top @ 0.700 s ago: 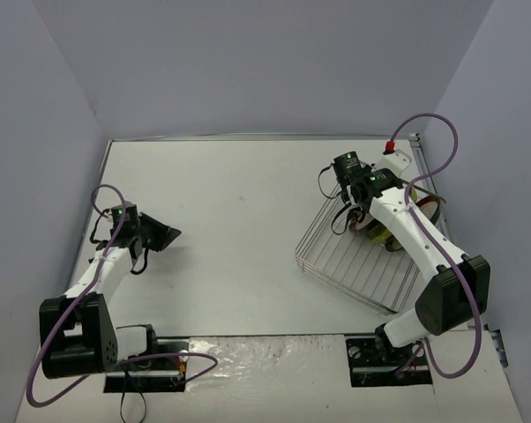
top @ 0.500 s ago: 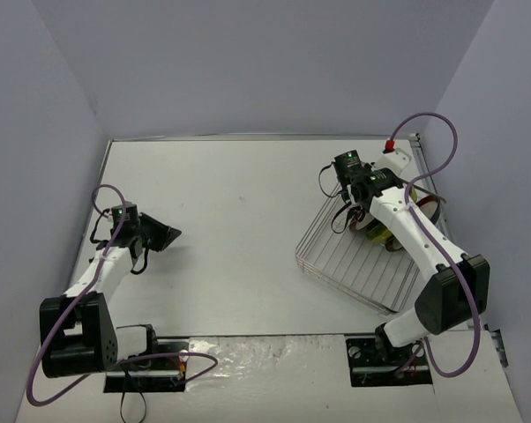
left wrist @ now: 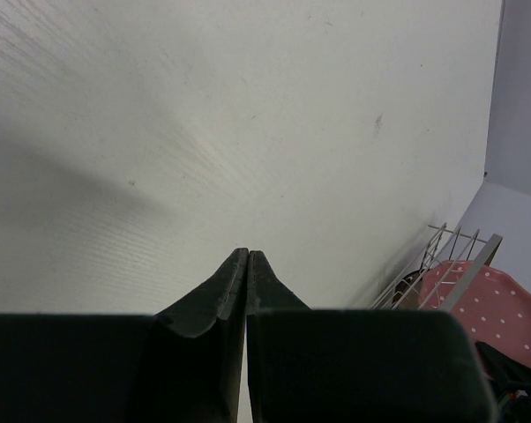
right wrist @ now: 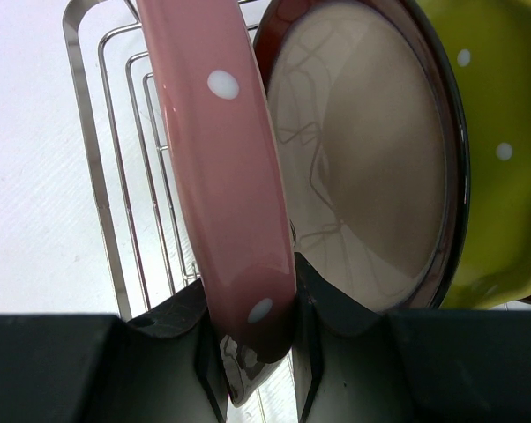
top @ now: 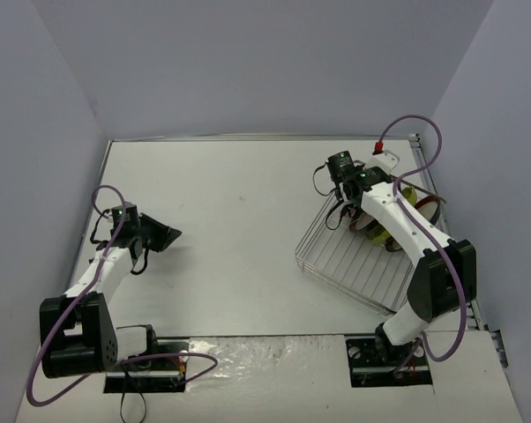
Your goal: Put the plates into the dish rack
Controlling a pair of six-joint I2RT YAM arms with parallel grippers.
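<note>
My right gripper (right wrist: pixel 252 326) is shut on the rim of the pink plate (right wrist: pixel 221 159), which stands on edge over the wires of the dish rack (right wrist: pixel 115 176). Behind it stands a dark-red-rimmed plate (right wrist: pixel 362 159) with a beige centre, then the yellow-green plate (right wrist: pixel 495 132). From above, the right gripper (top: pixel 354 214) is over the far part of the dish rack (top: pixel 354 264), with the yellow-green plate (top: pixel 386 236) beside it. My left gripper (left wrist: pixel 247 256) is shut on nothing, low over bare table at the left (top: pixel 164 236).
The rack sits at an angle near the right wall. A purple cable (top: pixel 415 132) loops above the right arm. In the left wrist view the rack (left wrist: pixel 451 256) and the pink plate (left wrist: pixel 504 308) show at the lower right.
The right wrist has shifted a little to the left and back with the pink plate, and its cable loop swung left. The left arm has not moved.
</note>
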